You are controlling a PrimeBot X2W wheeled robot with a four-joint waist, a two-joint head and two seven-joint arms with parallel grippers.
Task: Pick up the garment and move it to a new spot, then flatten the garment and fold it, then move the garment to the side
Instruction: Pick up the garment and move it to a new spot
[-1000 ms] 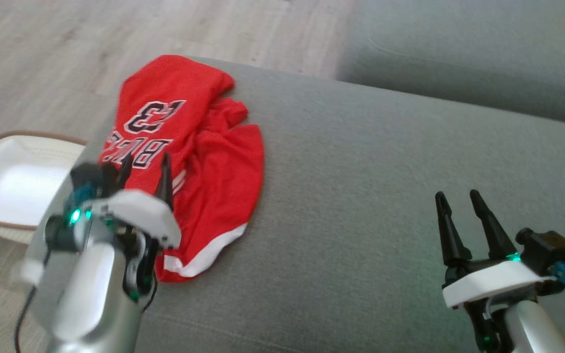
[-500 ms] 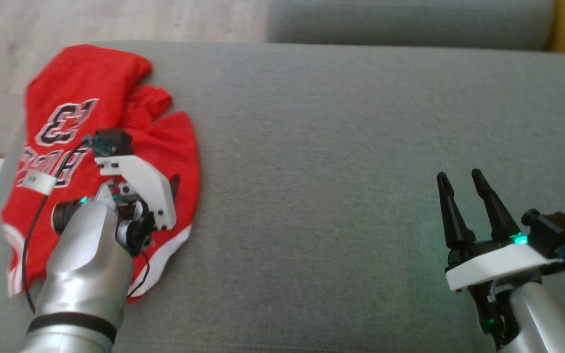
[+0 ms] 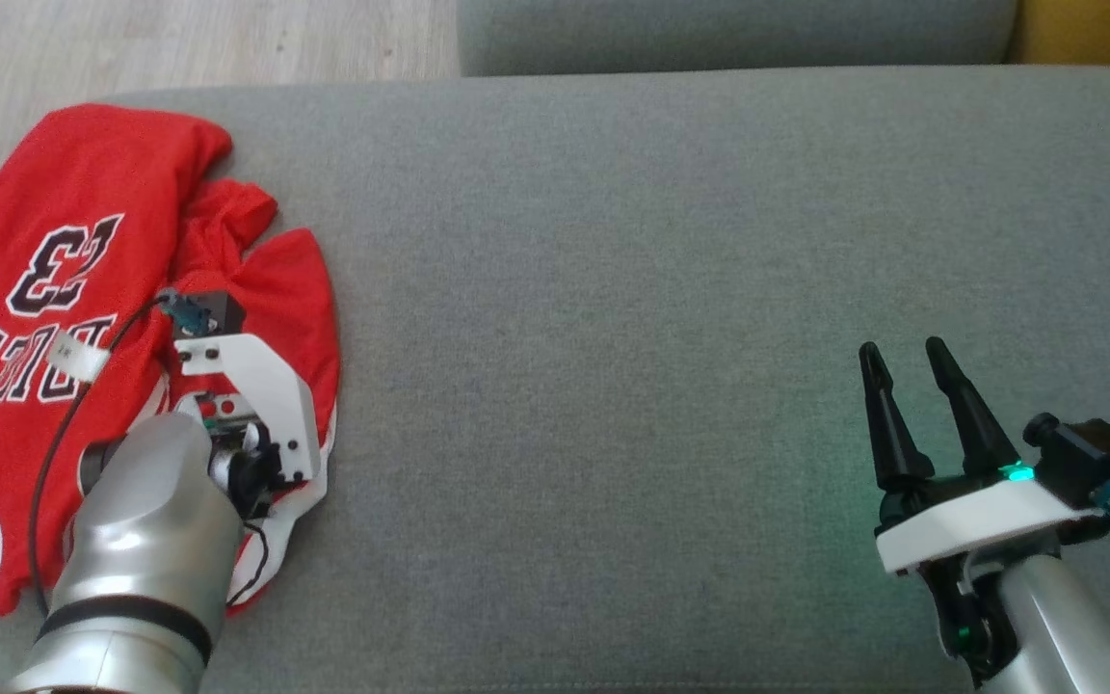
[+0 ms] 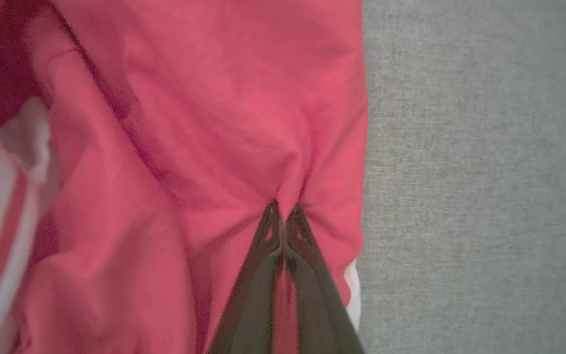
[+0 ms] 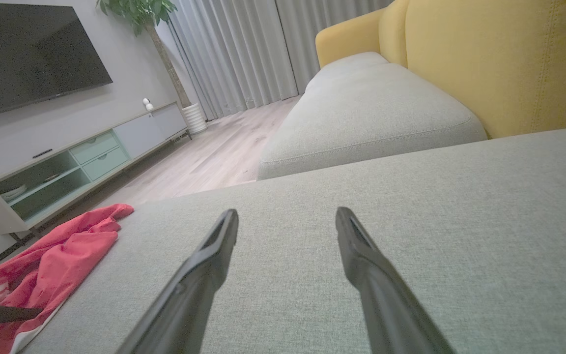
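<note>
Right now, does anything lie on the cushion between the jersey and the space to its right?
Nothing visible does. The left gripper is shut on the jersey near its right edge, and the cushion runs bare from there to the open right gripper.

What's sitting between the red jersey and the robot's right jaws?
Nothing: the head view shows bare grey sofa cushion between the red jersey and the right gripper, whose jaws stand open.

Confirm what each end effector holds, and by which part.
Left end effector is shut on the red jersey, pinching a fold near its white-trimmed edge. Right end effector: open, empty.
</note>
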